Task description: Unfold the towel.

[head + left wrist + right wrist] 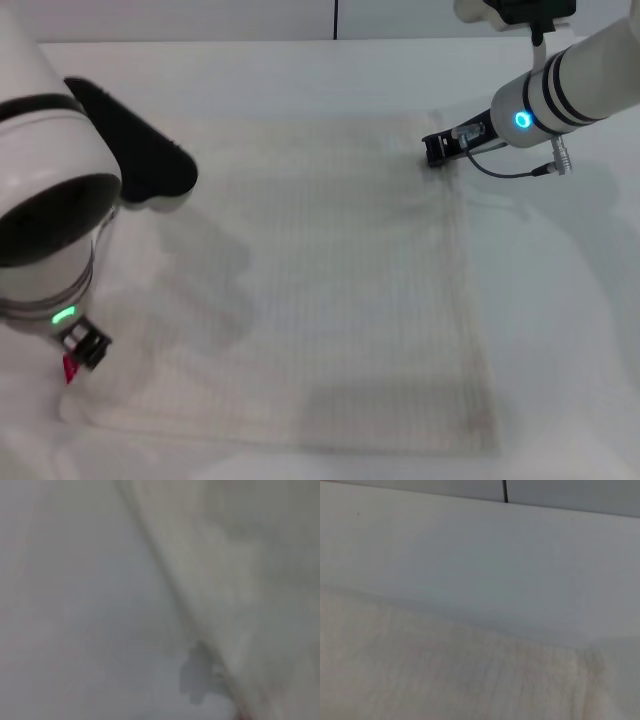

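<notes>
Head view is showing the towel [330, 290] lying spread nearly flat on the white table [250, 70], a soft, light, limp cloth that I judge will drape and slide easily; corners and hems are looking like the best places to pinch. The right gripper [436, 150] is sitting at the far right corner, touching the cloth. The left gripper [85, 347] is hanging at the near left corner beside the small red tag [69, 369]. Whether either pair of jaws is gripping, I cannot tell.
</notes>
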### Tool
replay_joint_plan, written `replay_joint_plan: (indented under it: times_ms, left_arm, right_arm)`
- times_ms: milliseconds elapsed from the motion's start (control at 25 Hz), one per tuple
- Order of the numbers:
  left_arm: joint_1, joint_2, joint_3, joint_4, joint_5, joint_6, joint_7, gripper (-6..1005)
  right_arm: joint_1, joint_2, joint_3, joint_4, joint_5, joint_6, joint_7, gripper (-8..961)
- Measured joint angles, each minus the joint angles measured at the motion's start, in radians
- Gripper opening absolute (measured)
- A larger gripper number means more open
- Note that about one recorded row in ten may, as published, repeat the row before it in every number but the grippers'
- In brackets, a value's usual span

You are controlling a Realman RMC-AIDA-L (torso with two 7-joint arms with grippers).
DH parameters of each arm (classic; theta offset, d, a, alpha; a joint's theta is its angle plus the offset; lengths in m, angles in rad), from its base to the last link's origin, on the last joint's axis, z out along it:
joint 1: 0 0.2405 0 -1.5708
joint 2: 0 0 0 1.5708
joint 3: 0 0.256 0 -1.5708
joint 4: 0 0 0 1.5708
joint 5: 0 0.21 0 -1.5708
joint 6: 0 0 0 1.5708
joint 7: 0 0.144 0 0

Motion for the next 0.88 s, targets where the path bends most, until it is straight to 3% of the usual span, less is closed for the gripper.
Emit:
replay_joint_plan:
  times_ms: [80, 160, 280, 320, 400, 480, 520, 560, 600, 680, 720, 800, 840, 880]
  left_arm:
    - [-0.008, 0.006, -0.001, -0.017, 0.000, 0.007, -0.002, 630]
    - [-0.033, 0.040, -0.032, -0.041, 0.001, 0.069, -0.002, 630]
    - [-0.043, 0.061, -0.061, -0.044, 0.001, 0.123, 0.004, 631]
    - [-0.049, 0.083, -0.092, -0.037, 0.002, 0.190, 0.019, 631]
    - [-0.044, 0.106, -0.144, -0.017, 0.002, 0.296, 0.058, 631]
    - [-0.041, 0.107, -0.154, -0.011, 0.001, 0.319, 0.069, 632]
    - [-0.012, 0.110, -0.237, 0.025, 0.001, 0.474, 0.146, 632]
    - [0.002, 0.105, -0.266, 0.034, 0.001, 0.519, 0.171, 632]
    - [0.043, 0.086, -0.341, 0.048, 0.001, 0.653, 0.249, 632]
    - [0.043, 0.086, -0.341, 0.048, 0.001, 0.653, 0.249, 633]
    - [0.101, 0.047, -0.427, 0.047, 0.000, 0.803, 0.336, 633]
    - [0.202, -0.052, -0.553, 0.032, -0.003, 1.036, 0.515, 633]
    - [0.202, -0.052, -0.553, 0.032, -0.003, 1.036, 0.515, 633]
    - [0.244, -0.089, -0.595, 0.022, -0.003, 1.173, 0.615, 633]
  right_arm:
    - [-0.002, 0.000, 0.000, -0.008, 0.001, 0.000, 0.000, 100]
    - [-0.007, 0.000, -0.001, -0.029, 0.001, -0.005, 0.000, 101]
    - [-0.035, 0.001, -0.017, -0.095, 0.002, -0.030, 0.000, 103]
    - [-0.051, 0.002, -0.026, -0.126, 0.003, -0.036, 0.000, 104]
    - [-0.093, 0.005, -0.052, -0.202, 0.006, -0.041, -0.001, 105]
    - [-0.150, 0.008, -0.088, -0.298, 0.008, -0.036, -0.001, 106]
    - [-0.188, 0.009, -0.113, -0.362, 0.015, -0.026, 0.000, 106]
    - [-0.226, 0.010, -0.138, -0.418, 0.025, -0.013, 0.000, 107]
    - [-0.255, 0.009, -0.157, -0.458, 0.040, -0.001, 0.000, 108]
    - [-0.336, 0.007, -0.206, -0.559, 0.076, 0.043, -0.001, 109]
    - [-0.387, 0.006, -0.233, -0.614, 0.084, 0.079, -0.001, 109]
    - [-0.462, 0.006, -0.273, -0.689, 0.088, 0.140, -0.001, 110]
    - [-0.494, 0.006, -0.295, -0.720, 0.089, 0.169, -0.001, 111]
    - [-0.524, 0.006, -0.317, -0.746, 0.095, 0.195, -0.001, 112]
